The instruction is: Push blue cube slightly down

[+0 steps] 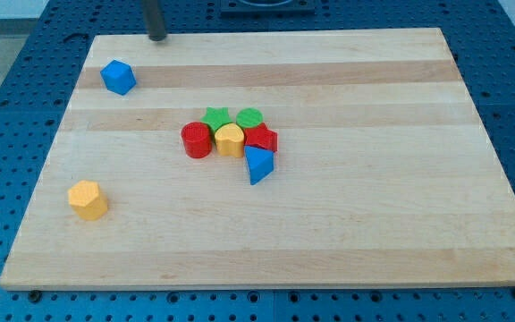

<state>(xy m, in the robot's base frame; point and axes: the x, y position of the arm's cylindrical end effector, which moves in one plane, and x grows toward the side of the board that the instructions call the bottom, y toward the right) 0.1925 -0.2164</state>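
Blue cube (118, 77): sat alone near the top left corner of the table (374, 233), well apart from everything else.

Table: pale wood, filled most of the view. Carried a tight cluster at centre and two outliers on the view's left.

Cluster: green star (216, 118) and green block (249, 118) at the back; red cylinder (197, 140), yellow block (230, 140) and red block (262, 138) in front, touching one another; blue triangular block (258, 165) at the lower right, against the red block.

Yellow hexagonal block (88, 199): stood alone toward the bottom left, well below the blue cube.

Dark rod: entered from the view's top. Served as the end effector, with no jaws to open or close, and held nothing.

My tip (157, 38): rested at the table's top edge, above the blue cube and to its right, clear of it.

Step in hand, as judged: approach, with no contact made yet. Next move called for shifting left until directly above the blue cube, then driving toward the view's bottom for a short push only. Needed a centred contact, since the angled faces could turn the block aside.
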